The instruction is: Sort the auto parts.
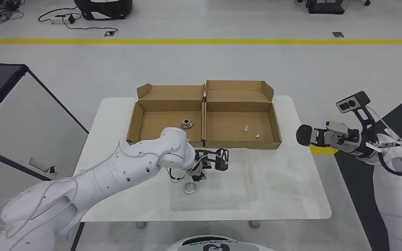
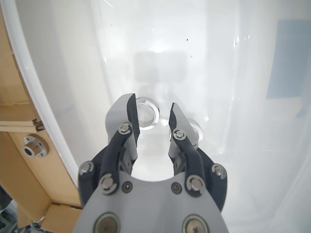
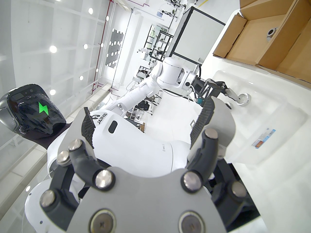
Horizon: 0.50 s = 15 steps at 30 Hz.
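Observation:
My left gripper (image 2: 152, 112) hangs open, low over a clear plastic tray (image 2: 218, 61) near the table's front middle. A shiny metal ring (image 2: 147, 117) lies in the tray between its fingertips, close to one pad, untouched as far as I can tell. A second metal part (image 2: 197, 129) peeks out from behind the other finger. From above, the left gripper (image 1: 192, 180) stands over the ring (image 1: 190, 187). My right gripper (image 3: 148, 112) is open and holds nothing; it hovers off the table's right side (image 1: 304, 135).
Two open cardboard boxes stand side by side at the table's back. The left box (image 1: 135, 119) holds a flanged metal hub (image 1: 186, 123), the right box (image 1: 274, 122) two small bolts (image 1: 246, 128). The tray's front wall (image 1: 251, 197) sits near the table's front edge.

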Each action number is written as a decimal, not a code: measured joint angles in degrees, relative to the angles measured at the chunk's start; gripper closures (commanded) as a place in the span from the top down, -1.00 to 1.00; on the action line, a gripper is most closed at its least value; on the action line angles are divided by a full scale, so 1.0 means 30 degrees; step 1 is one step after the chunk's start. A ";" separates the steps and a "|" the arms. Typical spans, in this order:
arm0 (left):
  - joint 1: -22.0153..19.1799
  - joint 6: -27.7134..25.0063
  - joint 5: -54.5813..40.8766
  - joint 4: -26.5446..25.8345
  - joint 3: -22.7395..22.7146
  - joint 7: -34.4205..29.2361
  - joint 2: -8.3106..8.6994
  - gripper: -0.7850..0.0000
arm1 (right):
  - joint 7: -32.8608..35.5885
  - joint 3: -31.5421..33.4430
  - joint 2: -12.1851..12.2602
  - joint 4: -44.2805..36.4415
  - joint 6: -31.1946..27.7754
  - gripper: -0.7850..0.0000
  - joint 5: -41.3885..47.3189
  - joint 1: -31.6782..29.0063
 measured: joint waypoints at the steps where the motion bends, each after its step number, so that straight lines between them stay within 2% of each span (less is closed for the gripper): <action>1: 0.0039 0.0003 0.0134 0.0007 -0.0044 0.0039 0.0004 -0.21 | 0.0000 0.0000 0.0000 0.0000 0.0000 1.00 0.0000 0.0000; 9: 0.0163 -0.0199 0.1235 0.0065 -0.0322 0.0403 -0.0014 -0.37 | 0.0000 0.0000 0.0000 0.0000 0.0000 1.00 0.0000 0.0000; 15: 0.0297 -0.0542 0.1990 0.0248 -0.0345 0.0452 -0.0078 -0.37 | 0.0000 0.0000 0.0000 0.0000 0.0000 1.00 0.0000 0.0000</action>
